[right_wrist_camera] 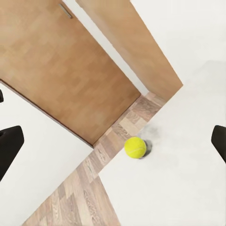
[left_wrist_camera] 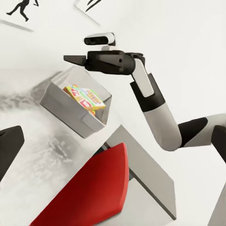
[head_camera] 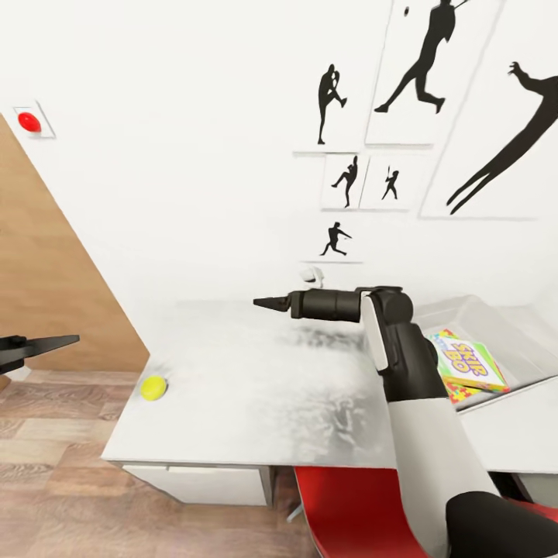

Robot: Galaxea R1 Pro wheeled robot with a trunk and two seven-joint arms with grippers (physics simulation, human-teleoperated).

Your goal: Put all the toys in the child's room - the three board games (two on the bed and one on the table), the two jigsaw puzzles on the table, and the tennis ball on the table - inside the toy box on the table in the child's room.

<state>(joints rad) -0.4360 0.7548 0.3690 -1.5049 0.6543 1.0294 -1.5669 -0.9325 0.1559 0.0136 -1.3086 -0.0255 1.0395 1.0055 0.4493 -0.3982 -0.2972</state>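
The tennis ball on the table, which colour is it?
The tennis ball is bright yellow-green; the right wrist view shows it best.

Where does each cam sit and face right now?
Head: high, looking down over the table; right arm and left tool show.
Left wrist: faces the toy box and right arm.
Right wrist: faces the tennis ball, between its fingertips.
Shared: head and right wrist both see the ball.
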